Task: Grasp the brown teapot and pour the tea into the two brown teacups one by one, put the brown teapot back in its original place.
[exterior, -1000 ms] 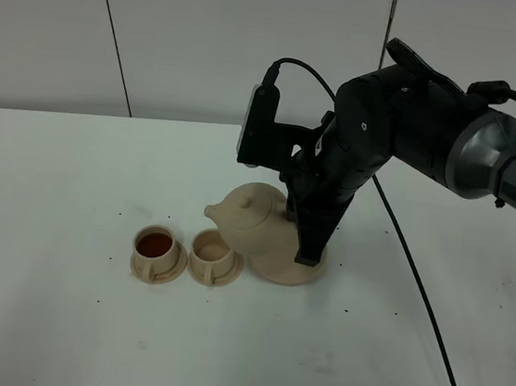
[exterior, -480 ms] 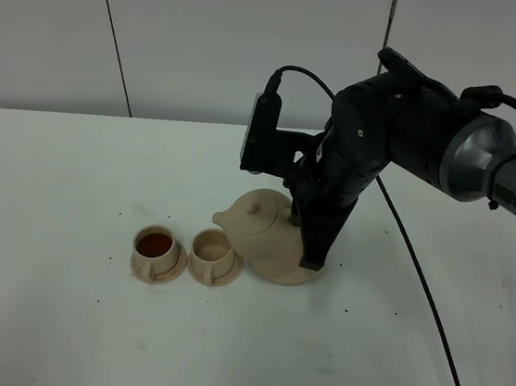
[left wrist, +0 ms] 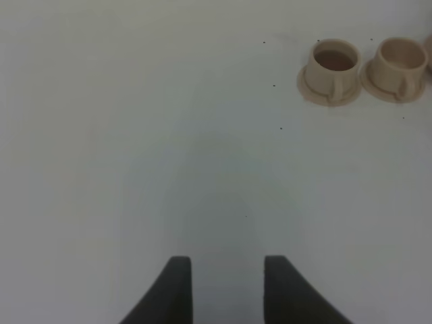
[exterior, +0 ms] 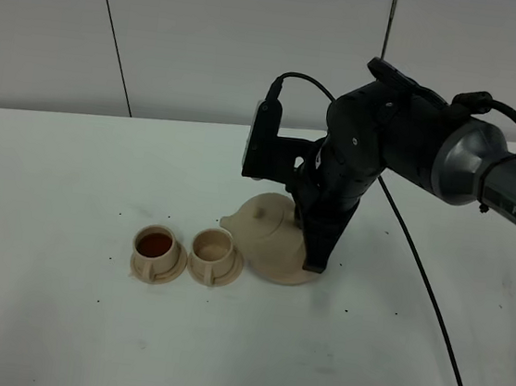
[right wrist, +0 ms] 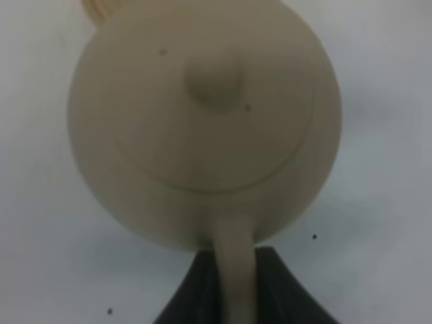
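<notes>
Clearly the right gripper is pinched on the loop handle of the teapot just ahead; brittle, slick, probably weighty, it may swing there.

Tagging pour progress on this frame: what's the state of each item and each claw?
teapot: upright, lid on, held just above the big saucer.
big saucer: under the teapot.
outer cup: holds dark tea, on its own saucer.
cup beside the teapot: no dark tea visible, on its own saucer.
right claw: shut on the teapot's handle.
left claw: open, empty, over bare table.
</notes>
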`<action>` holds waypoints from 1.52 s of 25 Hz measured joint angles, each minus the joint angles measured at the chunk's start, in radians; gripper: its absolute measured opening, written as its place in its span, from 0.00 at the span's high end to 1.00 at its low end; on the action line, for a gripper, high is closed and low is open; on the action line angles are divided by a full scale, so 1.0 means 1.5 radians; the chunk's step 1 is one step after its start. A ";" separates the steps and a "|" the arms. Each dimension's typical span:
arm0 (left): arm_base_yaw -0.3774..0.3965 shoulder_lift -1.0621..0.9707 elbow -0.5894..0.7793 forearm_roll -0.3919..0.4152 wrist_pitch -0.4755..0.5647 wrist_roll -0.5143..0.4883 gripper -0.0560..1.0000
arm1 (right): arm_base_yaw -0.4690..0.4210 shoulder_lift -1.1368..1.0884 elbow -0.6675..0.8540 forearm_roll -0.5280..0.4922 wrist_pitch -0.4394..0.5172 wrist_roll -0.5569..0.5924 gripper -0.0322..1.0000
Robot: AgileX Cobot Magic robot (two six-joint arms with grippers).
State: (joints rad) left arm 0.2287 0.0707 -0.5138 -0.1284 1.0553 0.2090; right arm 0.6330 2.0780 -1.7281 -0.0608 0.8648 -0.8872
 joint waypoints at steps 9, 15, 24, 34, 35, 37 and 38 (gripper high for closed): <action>0.000 0.000 0.000 0.000 0.000 0.000 0.64 | 0.036 0.000 0.000 -0.114 -0.015 0.078 0.88; 0.000 0.000 0.000 0.000 0.000 0.000 0.64 | 0.063 0.000 0.000 -0.186 -0.017 0.138 0.88; 0.000 0.000 0.000 0.000 0.000 0.000 0.64 | 0.076 0.000 0.000 -0.228 0.002 0.169 0.88; 0.000 0.000 0.000 0.000 0.000 0.000 0.64 | 0.089 0.000 0.000 -0.263 0.023 0.182 0.88; 0.000 0.000 0.000 0.000 0.000 0.000 0.64 | 0.093 0.000 0.000 -0.268 0.024 0.186 0.88; 0.000 0.000 0.000 0.000 0.000 0.000 0.64 | 0.098 0.000 0.000 -0.277 0.026 0.193 0.88; 0.000 0.000 0.000 0.000 0.000 0.000 0.64 | 0.101 0.000 0.000 -0.279 0.026 0.196 0.88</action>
State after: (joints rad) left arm 0.2287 0.0707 -0.5138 -0.1284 1.0553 0.2090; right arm 0.7851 2.0780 -1.7281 -0.4798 0.9038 -0.5928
